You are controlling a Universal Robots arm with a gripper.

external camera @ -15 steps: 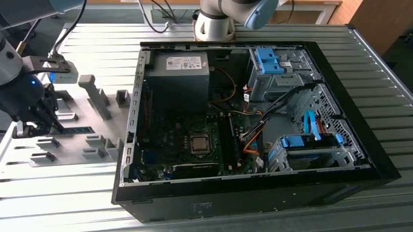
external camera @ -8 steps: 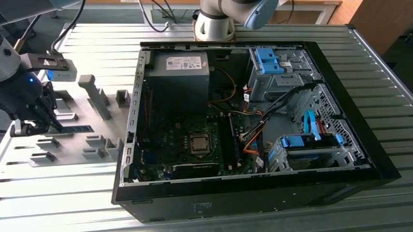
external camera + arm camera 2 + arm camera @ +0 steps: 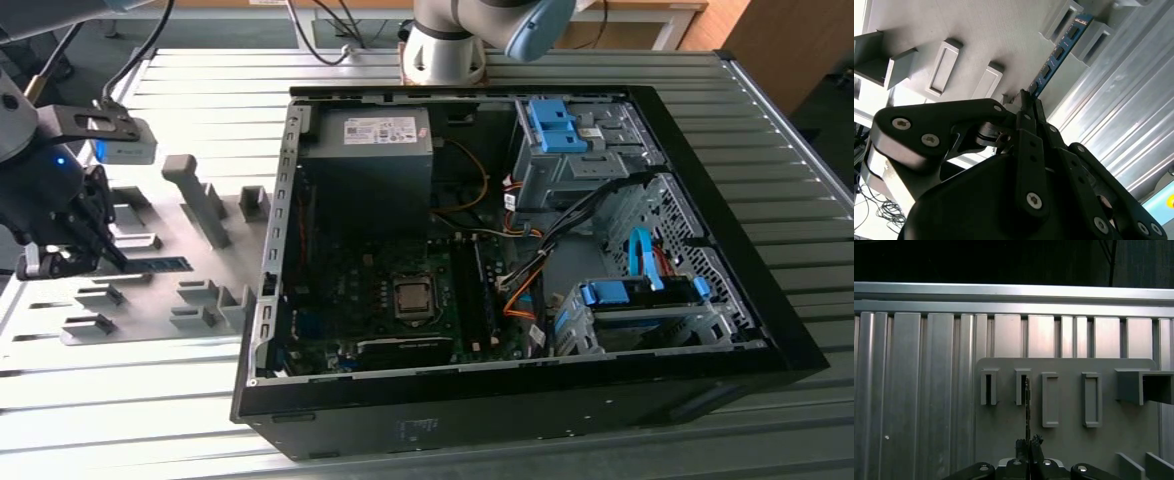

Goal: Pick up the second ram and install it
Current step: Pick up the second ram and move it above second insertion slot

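Observation:
The second ram [image 3: 1059, 51] is a thin bluish-green stick held in my gripper above grey holder blocks [image 3: 1093, 41] on a grey plate [image 3: 140, 345]. In the exterior view the second ram [image 3: 166, 264] is at the left, outside the computer case. My gripper [image 3: 1027, 98] has its dark fingers closed together on the stick's near end. In the first wrist view the second ram [image 3: 1027, 405] appears edge-on as a thin line running from in front of a holder slot down into my gripper [image 3: 1029, 444]. In the exterior view my gripper [image 3: 115, 260] hangs low over the plate.
An open black computer case [image 3: 271, 300] lies on the ribbed metal table [image 3: 120, 420] at the exterior view's right of the plate. Long black slots [image 3: 470, 290] sit beside the processor socket. More grey holder blocks [image 3: 200, 195] rise from the plate. Cables cross the case.

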